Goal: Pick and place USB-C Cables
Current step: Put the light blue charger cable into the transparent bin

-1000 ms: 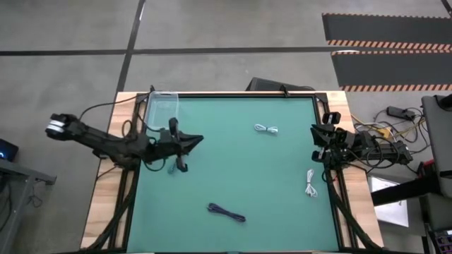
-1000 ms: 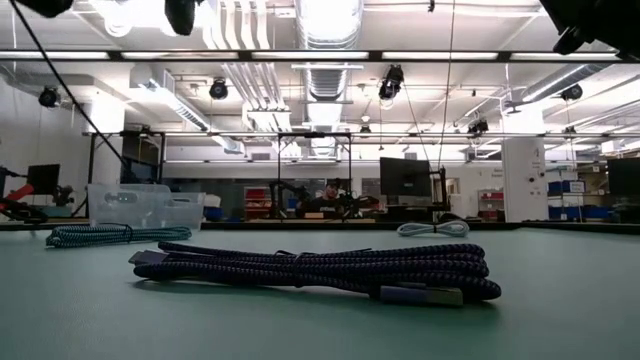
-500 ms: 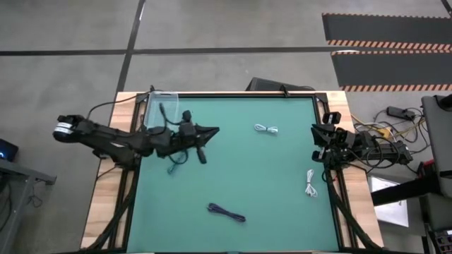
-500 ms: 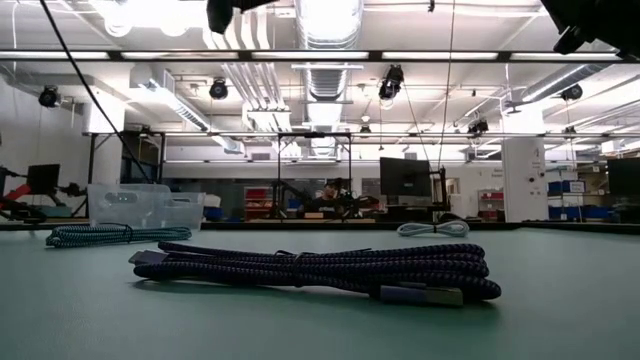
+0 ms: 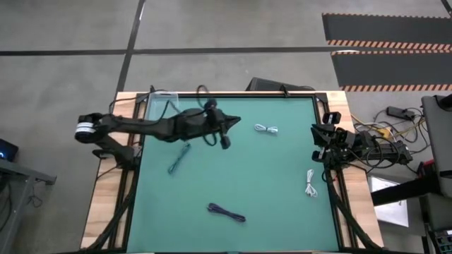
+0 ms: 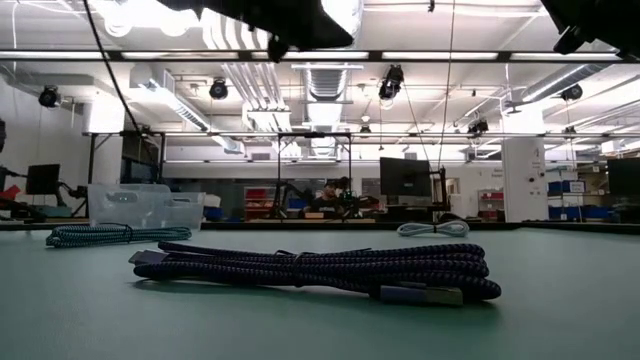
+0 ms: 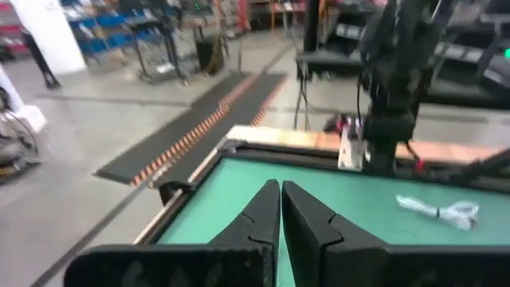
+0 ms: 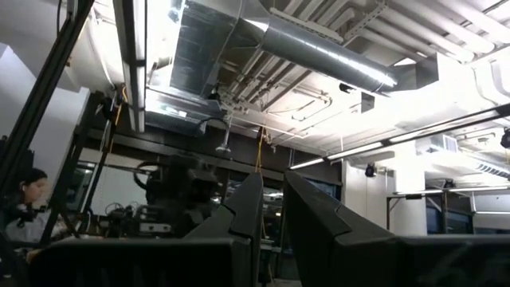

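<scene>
Low view, nearest: dark purple-black cable (image 6: 310,272) lies bundled on the green desk (image 5: 268,176), toward front edge in high view (image 5: 226,212)

Behind it, teal cable (image 6: 100,235) flat on desk, left part; from above (image 5: 178,158) it sits apart from the clear bin (image 5: 161,106) at the back-left corner. Bin also seen low (image 6: 140,206)

White cable no. 1 (image 5: 311,183) near right edge, coiled loose, just in front of the right arm base

White cable no. 2 (image 5: 266,129) toward back of desk, right of centre; shows in low view (image 6: 432,229)

Left claw (image 5: 227,130) held above desk w/ arm stretched across from left side, tip near white cable no. 2, not touching it. Wrist view: left claw (image 7: 280,203) fingers (image 7: 259,211) together, only a thin slit betw. them, nothing held

Right claw (image 5: 319,140) parked at right edge, tilted up toward ceiling ducts; in its wrist view (image 8: 271,203) fingers close together w/ narrow gap, empty

Far back: person (image 6: 326,196) seated at a bench in the room
</scene>
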